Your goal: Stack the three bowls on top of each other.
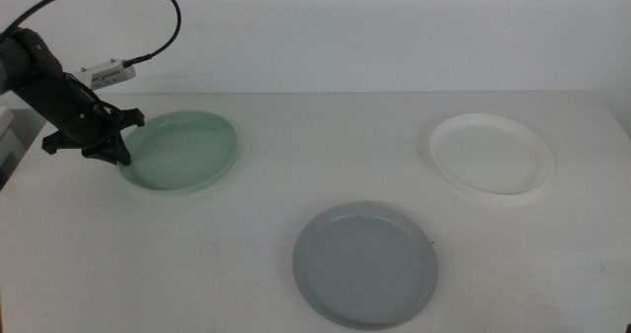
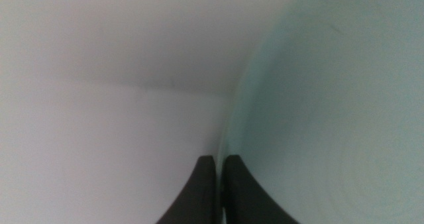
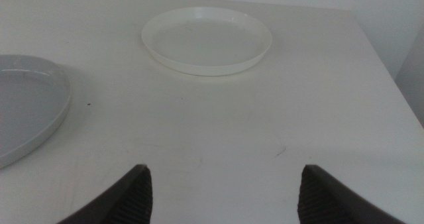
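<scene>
The mint green bowl sits at the left of the table, its left edge tilted up slightly. My left gripper is shut on that bowl's left rim; the left wrist view shows the jaws pinching the rim with the green bowl filling one side. The grey bowl lies at the front centre and shows in the right wrist view. The white bowl lies at the right and shows in the right wrist view. My right gripper is open and empty, well above the table, out of the middle view.
The white table has its right edge near the white bowl and a back edge against a white wall. The left arm's cable arcs above the left arm.
</scene>
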Available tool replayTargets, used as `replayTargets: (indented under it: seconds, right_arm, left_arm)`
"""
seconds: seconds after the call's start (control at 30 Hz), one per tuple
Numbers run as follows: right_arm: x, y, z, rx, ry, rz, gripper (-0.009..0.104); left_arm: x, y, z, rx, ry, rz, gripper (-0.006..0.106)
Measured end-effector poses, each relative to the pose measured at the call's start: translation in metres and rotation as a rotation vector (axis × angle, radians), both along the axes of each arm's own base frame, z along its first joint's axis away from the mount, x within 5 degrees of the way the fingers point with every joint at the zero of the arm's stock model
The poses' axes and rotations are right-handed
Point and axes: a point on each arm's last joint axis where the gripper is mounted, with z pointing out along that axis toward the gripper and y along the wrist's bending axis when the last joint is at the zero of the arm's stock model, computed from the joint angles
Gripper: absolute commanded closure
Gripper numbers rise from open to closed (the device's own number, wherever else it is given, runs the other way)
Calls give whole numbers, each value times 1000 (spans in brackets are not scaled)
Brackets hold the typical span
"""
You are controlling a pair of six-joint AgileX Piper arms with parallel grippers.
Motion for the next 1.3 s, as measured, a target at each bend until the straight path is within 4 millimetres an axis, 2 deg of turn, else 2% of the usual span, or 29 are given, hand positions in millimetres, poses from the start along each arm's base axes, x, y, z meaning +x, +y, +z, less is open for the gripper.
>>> replayTargets:
  seconds: [0.1,0.27,0.43,0.53,0.67,0.8,1.0,1.17,1.3]
  right_arm:
    - [0,0,0,0,0,0,39]
    - [0,0,0,0,0,0,39]
    - [0,0,0,0,0,0,39]
    - [0,0,0,0,0,0,39]
    - [0,0,0,0,0,0,39]
    - [0,0,0,0,0,0,39]
    - [0,0,0,0,0,0,39]
    - [0,0,0,0,0,0,39]
    - [0,0,0,0,0,0,39]
  left_arm:
    - [-6,-1,11,-9,21,-14,100]
    - [-29,-4,59,2,-46,-46,100]
    - [-79,-18,115,-2,-128,-51,100]
    - [-108,-33,135,1,-150,-79,100]
    - [-142,-62,151,-1,-173,-148,100]
    - [-163,-95,156,-19,-171,-222,100]
    - [-176,-148,155,-47,-159,-352,100]
    - [-178,-184,147,-74,-153,-400,100]
    - [-175,-208,131,-80,-134,-436,100]
